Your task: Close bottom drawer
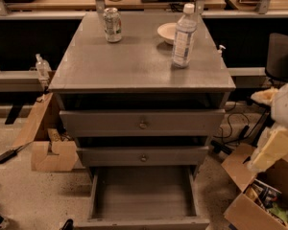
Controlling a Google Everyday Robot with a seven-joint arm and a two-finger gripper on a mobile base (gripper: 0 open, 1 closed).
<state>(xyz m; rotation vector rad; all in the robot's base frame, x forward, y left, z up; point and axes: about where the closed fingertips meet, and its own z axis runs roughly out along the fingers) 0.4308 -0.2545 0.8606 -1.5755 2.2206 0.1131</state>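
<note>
The bottom drawer point(143, 193) of the grey cabinet point(134, 66) is pulled far out towards me. Its plain grey box is empty, and its low front panel point(144, 223) lies at the lower edge of the view with the knob cut off. The middle drawer point(143, 156) and the top drawer point(142, 123) stick out only slightly, each with a small round knob. My gripper point(273, 150) and its white and cream arm are at the right edge, beside the cabinet at about the height of the middle drawer and apart from all drawers.
On the cabinet top stand a can point(112, 25), a water bottle point(183, 36) and a white bowl point(169, 32). Cardboard boxes sit on the floor at the left point(50, 152) and lower right point(259, 200). Cables point(233, 123) run to the right of the cabinet.
</note>
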